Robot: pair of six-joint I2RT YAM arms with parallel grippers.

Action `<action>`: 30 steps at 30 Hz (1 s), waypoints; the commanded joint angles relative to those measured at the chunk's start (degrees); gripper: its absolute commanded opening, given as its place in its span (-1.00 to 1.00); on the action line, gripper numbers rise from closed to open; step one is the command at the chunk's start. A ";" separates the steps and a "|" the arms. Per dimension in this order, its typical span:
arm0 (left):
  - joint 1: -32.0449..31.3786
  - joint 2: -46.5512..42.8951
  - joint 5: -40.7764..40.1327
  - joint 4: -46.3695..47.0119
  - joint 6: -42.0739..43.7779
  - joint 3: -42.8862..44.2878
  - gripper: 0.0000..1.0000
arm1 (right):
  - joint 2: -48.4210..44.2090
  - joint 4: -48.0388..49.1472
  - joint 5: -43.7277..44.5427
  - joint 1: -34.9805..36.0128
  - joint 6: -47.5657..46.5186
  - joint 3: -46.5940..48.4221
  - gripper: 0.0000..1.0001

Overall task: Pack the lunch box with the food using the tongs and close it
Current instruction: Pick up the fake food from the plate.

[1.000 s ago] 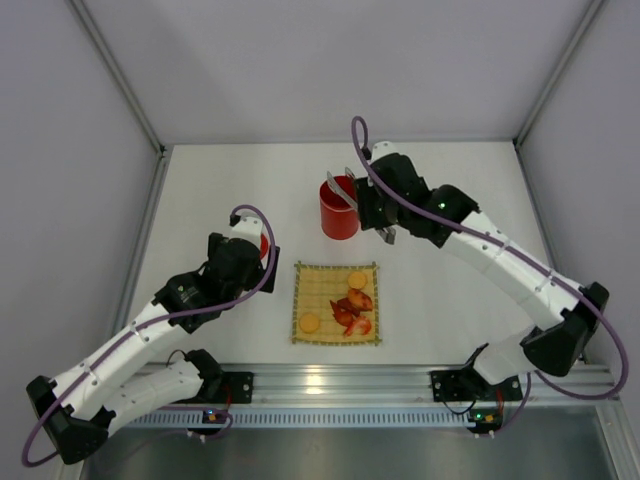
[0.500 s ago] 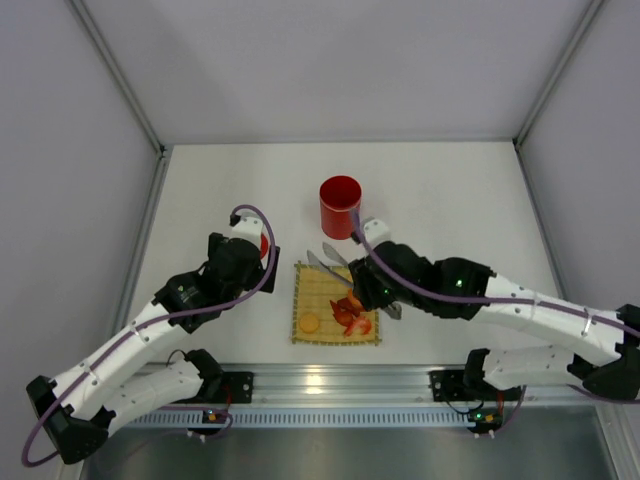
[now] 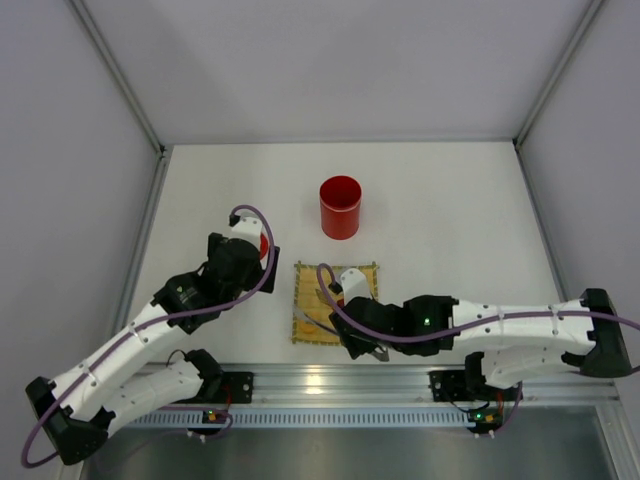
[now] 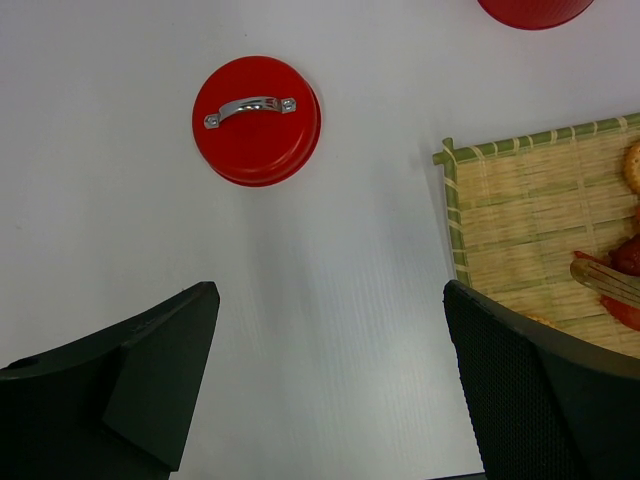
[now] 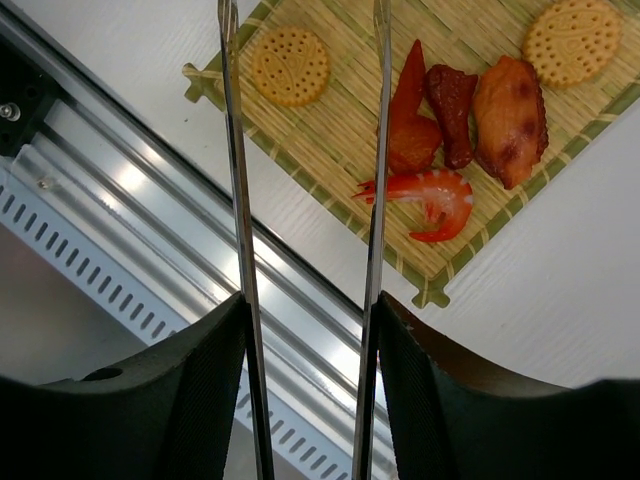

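Our right gripper [image 5: 310,335] clamped on the tongs [image 5: 378,150], their arms parted above the food [image 5: 440,195] on the bamboo mat [image 5: 480,40] just ahead, our left gripper [image 4: 330,330] spread apart, empty, lid [image 4: 256,120] ahead of it, open lunch box [image 3: 340,207] farther ahead.

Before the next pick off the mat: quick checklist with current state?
1. tongs held in right gripper: ok, both arms run between its fingers.
2. Tong arms spread: ok, clear gap.
3. Tong tips over a piece: cannot tell, tips run out of the wrist view.
4. food on the mat: ok, several pieces there.
5. lunch box upright and open: ok.
6. lid out of the way: ok, flat on the table beside the mat; left gripper open, empty.
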 commanded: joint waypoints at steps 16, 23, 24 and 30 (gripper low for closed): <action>-0.03 -0.94 -0.21 1.22 -0.34 -0.39 0.98 | 3.60 7.72 0.79 3.28 4.36 -2.87 0.02; -0.03 -1.03 -0.12 1.22 -0.34 -0.39 0.98 | 4.22 8.24 0.43 4.07 5.24 -3.49 0.00; -0.03 -1.12 -0.12 1.22 -0.25 -0.47 0.98 | 4.39 8.25 0.35 4.42 5.41 -3.58 -0.01; -0.03 -1.12 -0.12 1.22 -0.25 -0.47 0.98 | 3.95 7.54 0.52 5.48 6.82 -4.63 -0.03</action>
